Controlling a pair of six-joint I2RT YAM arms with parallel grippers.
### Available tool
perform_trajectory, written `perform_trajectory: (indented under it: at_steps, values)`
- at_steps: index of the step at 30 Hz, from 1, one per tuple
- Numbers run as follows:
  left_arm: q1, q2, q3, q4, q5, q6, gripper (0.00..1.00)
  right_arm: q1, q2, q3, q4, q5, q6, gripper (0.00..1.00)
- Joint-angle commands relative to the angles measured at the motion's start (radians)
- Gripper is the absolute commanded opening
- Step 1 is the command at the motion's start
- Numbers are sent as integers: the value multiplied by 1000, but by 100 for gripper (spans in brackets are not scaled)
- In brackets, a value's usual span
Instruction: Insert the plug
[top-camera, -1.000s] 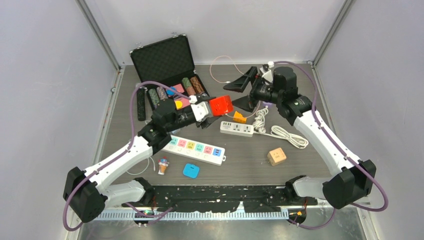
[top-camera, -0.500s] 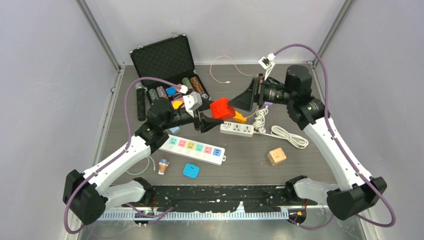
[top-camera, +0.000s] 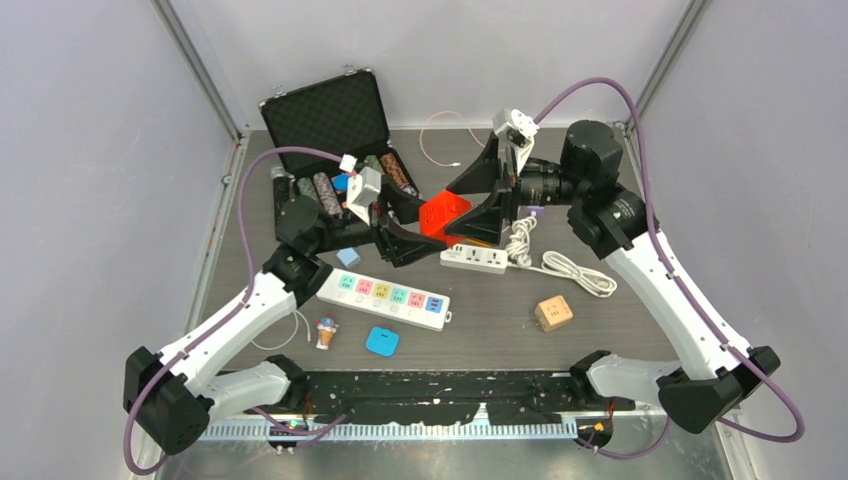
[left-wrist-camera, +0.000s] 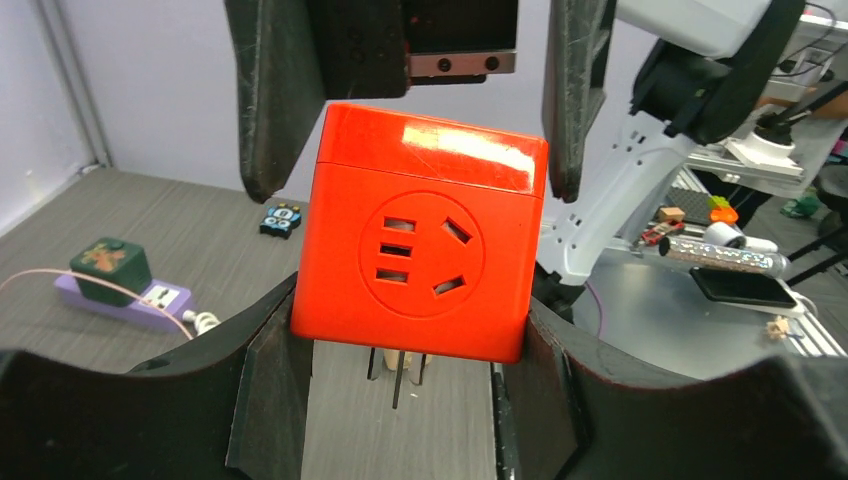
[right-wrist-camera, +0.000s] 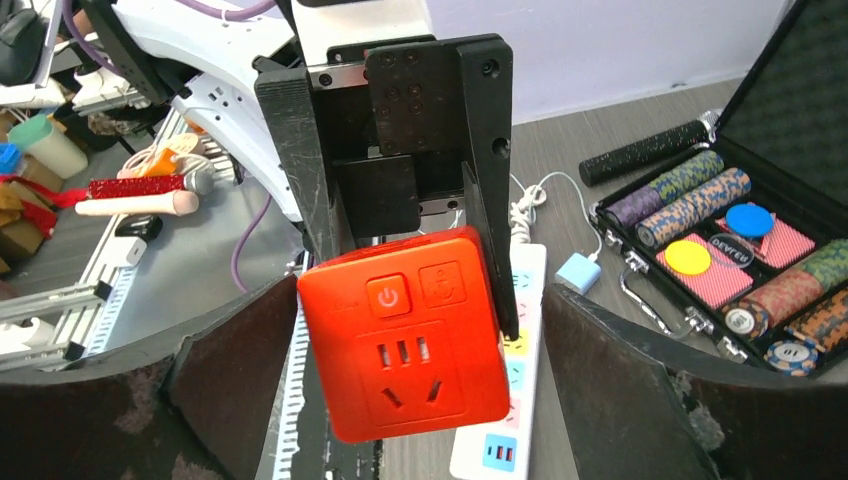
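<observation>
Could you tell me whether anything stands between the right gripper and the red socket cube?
Nothing visible does. The right gripper stands open with its fingers on either side of the red socket cube, and nothing shows between them. The left gripper holds the cube from the opposite side.

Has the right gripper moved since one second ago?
Yes. The right gripper came nearer to the white power strip and now straddles the red plug cube.

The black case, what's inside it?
Stacked poker chips, a blue chip, a yellow chip, red card decks. From above, the left arm covers part of the case.
</observation>
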Motion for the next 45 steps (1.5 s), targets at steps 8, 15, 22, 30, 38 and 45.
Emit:
perform_trajectory:
  at_steps: [8,15,22,30,38,45]
  values:
    - [7,-5,99,58,51,-101,0,31,19,138,-229,-7,-247,95]
    - [6,0,108,48,51,-99,0,50,25,139,-241,21,-268,80]
    - [9,19,125,13,56,-78,0,52,38,124,-152,10,-188,52]
    - [17,-25,77,-30,-60,31,99,51,-4,81,-88,115,-105,5]
    - [46,-217,-147,-291,-610,260,100,56,-32,-2,-177,699,108,5]
    - [47,-265,-103,-563,-806,257,100,125,12,-130,-240,1221,333,5]
